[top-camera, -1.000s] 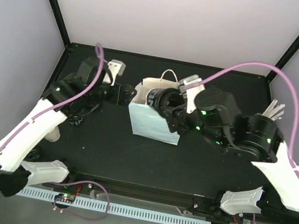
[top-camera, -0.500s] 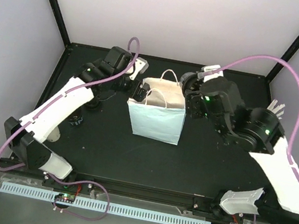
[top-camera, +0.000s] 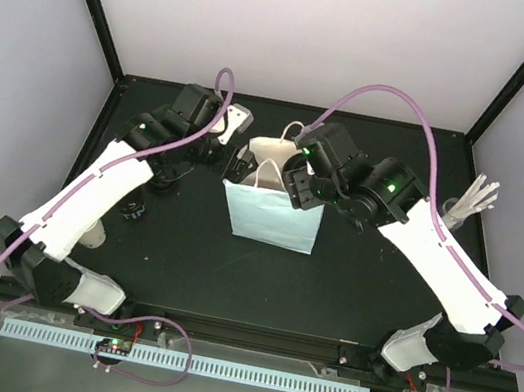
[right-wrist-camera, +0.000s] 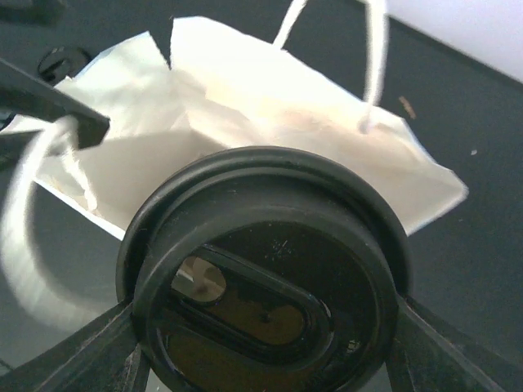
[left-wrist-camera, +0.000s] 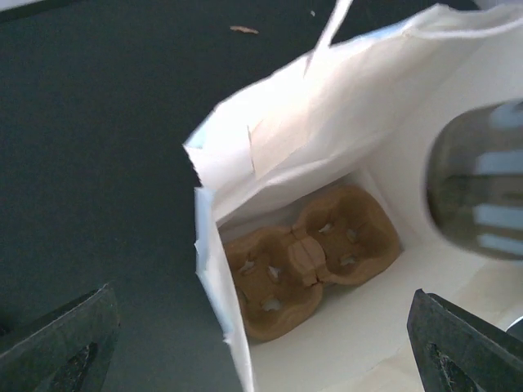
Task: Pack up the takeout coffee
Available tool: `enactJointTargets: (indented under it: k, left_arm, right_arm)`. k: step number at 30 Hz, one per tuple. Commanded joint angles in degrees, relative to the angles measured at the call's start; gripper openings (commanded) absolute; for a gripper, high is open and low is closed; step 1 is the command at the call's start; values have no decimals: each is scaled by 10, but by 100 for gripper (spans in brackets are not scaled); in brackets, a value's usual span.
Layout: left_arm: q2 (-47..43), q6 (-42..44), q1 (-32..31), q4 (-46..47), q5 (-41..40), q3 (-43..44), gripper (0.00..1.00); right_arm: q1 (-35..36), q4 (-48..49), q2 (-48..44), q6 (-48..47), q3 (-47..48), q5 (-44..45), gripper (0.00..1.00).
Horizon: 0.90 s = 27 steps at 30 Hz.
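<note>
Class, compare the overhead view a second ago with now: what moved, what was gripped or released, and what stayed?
The right gripper, shut on the lidded cup, drew back to the right of the bag, then returned over its mouth. The left gripper, open, stayed at the bag's left rim. The bag and the glass of sticks stayed put.

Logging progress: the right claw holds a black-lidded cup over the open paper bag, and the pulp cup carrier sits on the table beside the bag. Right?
Not quite. The left wrist view shows the pulp cup carrier lying at the bottom inside the paper bag, not beside it. The right claw does hold the black-lidded cup over the open bag.
</note>
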Motion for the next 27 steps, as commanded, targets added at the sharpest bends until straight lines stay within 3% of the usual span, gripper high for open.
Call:
enactJointTargets:
  k: [1,10,18,27]
  left_arm:
    - [-53,0,3,4,-2,-14,99]
    - [-96,70,3,23,-4,-21,99]
    - [-113,139,-12,18,61,-26,97]
    - [-160,236,-93,52,41,-90,97]
  right_arm:
    - [-2,-15,4,-23,-11,-70,57]
    - [0,-23,-53,-49,-109,-179,54]
    - [19,-35,-108,-39,-169,-187,54]
    - [23,-38,-133,-30,-216,-161,54]
